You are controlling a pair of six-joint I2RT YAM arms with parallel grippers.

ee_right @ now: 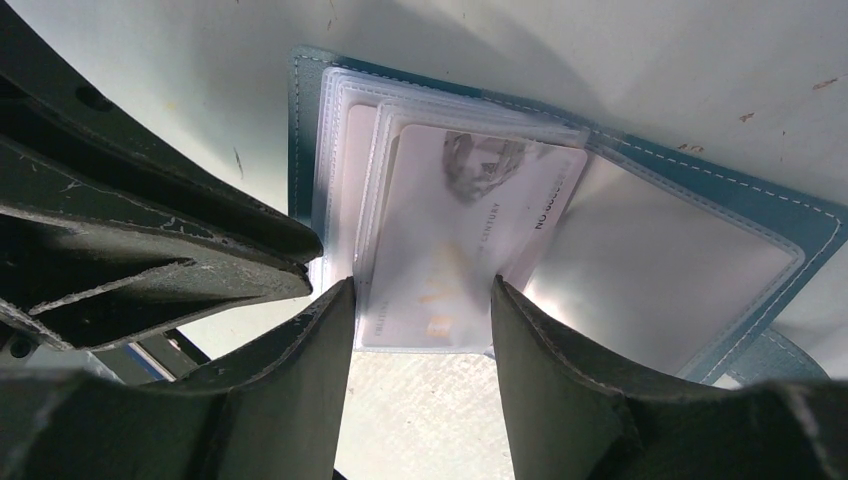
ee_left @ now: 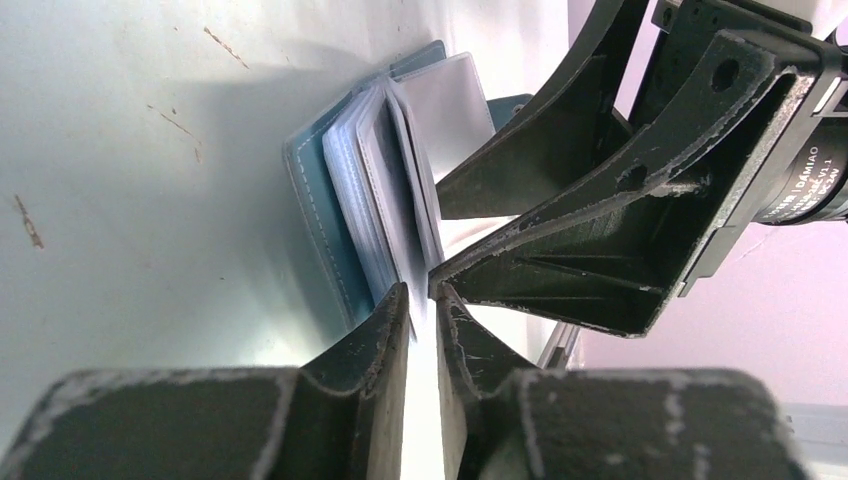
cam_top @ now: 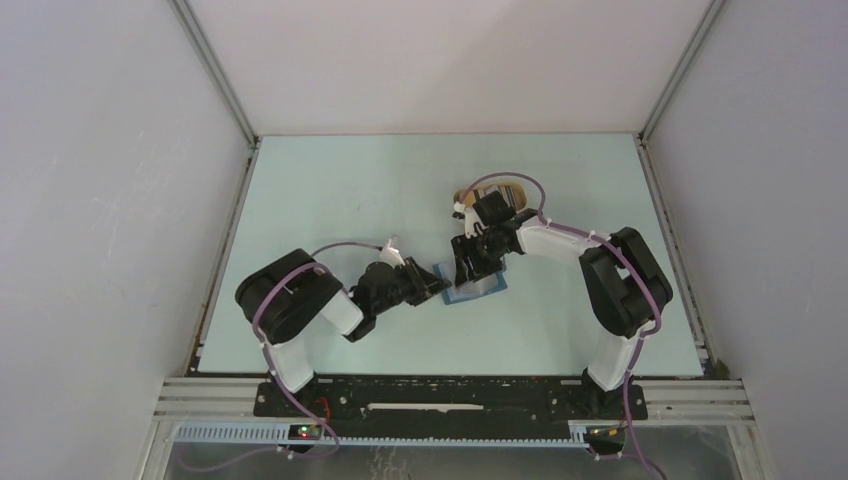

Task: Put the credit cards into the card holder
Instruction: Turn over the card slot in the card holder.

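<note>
Insertion step, one card in hand. The card holder [cam_top: 480, 292] lies open on the table at the centre of the overhead view, just below the two wrists that meet over it.

The right gripper [ee_right: 420, 310] comes in from the bottom of its own view. Its jaws stand moderately apart and bear on the two opposite edges of a whitish credit card [ee_right: 450, 240]. The card's far end is already under a clear sleeve, and its near end is inside the sleeve too, between the fingers.

The left gripper [ee_left: 425, 295] is nearly pressed together. It appears to pinch a thin leaf at the edge of the fanned sleeves, which would steady the holder, though exactly what lies in that narrow gap cannot be told.

The next move probably calls for a straight push along the sleeve's length, with the card kept flat and the left pinch firm. Release should come only once the card is seated.

The holder has a teal-blue cover with pale stitching and several cloudy transparent sleeves, fanned at the upper left of the right wrist view. The card bears faint grey print and a dim portrait patch.

A tan tray [cam_top: 457, 195] shows behind the right arm, its contents too small to read.
</note>
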